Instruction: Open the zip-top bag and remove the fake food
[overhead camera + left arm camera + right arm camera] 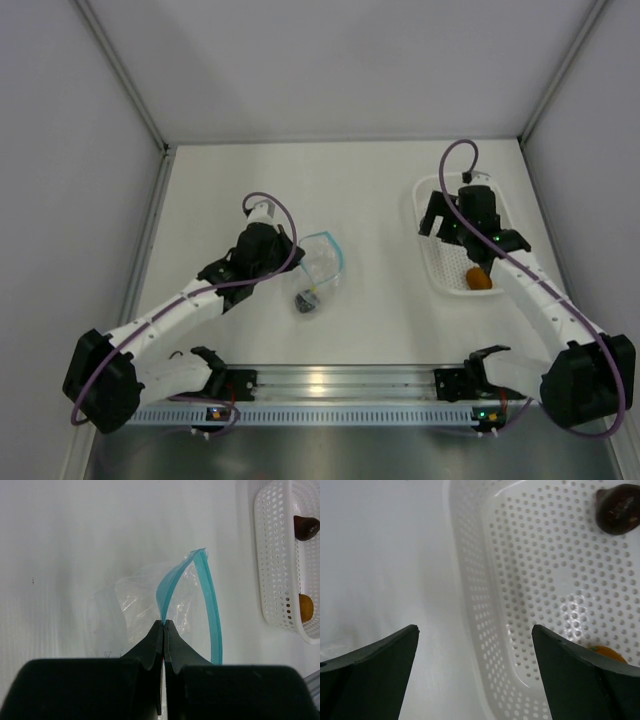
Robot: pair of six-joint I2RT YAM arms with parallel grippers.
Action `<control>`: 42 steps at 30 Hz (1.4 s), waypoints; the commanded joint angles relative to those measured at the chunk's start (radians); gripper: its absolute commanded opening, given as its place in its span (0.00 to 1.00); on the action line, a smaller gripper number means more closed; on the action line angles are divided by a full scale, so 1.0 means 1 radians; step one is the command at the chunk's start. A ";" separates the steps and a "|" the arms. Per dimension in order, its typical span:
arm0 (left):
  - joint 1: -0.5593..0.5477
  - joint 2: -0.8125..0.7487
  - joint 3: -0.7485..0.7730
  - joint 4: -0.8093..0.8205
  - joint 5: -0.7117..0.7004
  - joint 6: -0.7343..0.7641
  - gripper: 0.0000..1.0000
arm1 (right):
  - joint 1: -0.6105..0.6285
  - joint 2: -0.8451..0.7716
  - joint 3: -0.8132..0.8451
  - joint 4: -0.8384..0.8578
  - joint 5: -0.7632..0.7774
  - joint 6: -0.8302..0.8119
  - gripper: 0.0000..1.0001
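Two toy pieces were found in the white perforated basket (475, 580): an orange piece (606, 653) at its near end and a maroon-brown piece (618, 507) apart from it. The right gripper (475, 628) was observed over the basket's left wall, jaws spread wide, nothing held. The zip-top bag (322, 262) was located on the table (380, 190), left of centre and well apart from the basket. Its light blue zip strip (164, 592) was pinched by the clenched left gripper (163, 626), and the mouth was seen gaping. A dark piece (306, 302) was noted at the bag's near end.
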 commanded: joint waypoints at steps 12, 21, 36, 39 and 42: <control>0.004 -0.018 0.068 0.037 0.012 -0.032 0.00 | 0.180 0.011 0.084 0.106 -0.301 0.175 0.51; 0.002 -0.024 0.085 0.054 0.067 -0.060 0.00 | 0.471 0.120 0.226 0.089 -0.179 0.213 0.47; -0.016 -0.051 0.071 0.117 0.120 -0.121 0.00 | 0.717 0.376 0.357 0.143 -0.065 0.293 0.39; -0.019 -0.073 0.063 0.117 0.120 -0.124 0.00 | 0.752 0.416 0.366 0.144 -0.031 0.299 0.38; -0.019 -0.097 0.051 0.117 0.112 -0.129 0.00 | 0.776 0.442 0.360 0.155 -0.004 0.313 0.37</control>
